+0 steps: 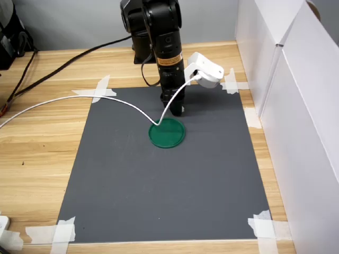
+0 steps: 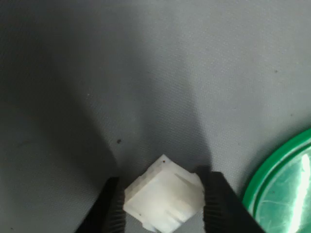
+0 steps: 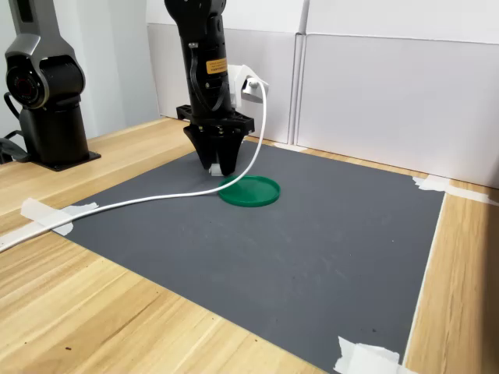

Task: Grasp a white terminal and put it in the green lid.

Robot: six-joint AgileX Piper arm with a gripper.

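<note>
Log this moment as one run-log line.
end effector: closing on white terminal | terminal: on mat, beside green lid | lid: empty | placement: not yet done

Small white blocky plastic terminal (image 2: 163, 200) cut off by the wrist view's edge, black gripper fingers (image 2: 217, 201) likewise cropped, flat round dark-green plastic lid (image 2: 284, 187) only partly in the wrist view, terminal hidden behind the arm in the first exterior view, barely a white speck (image 3: 214, 169) in the second exterior view

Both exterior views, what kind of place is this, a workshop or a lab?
Probably a robot lab bench. A grey mat is taped to a wooden table, white partition panels wall it in, and a second robot arm stands alongside the working one.
</note>
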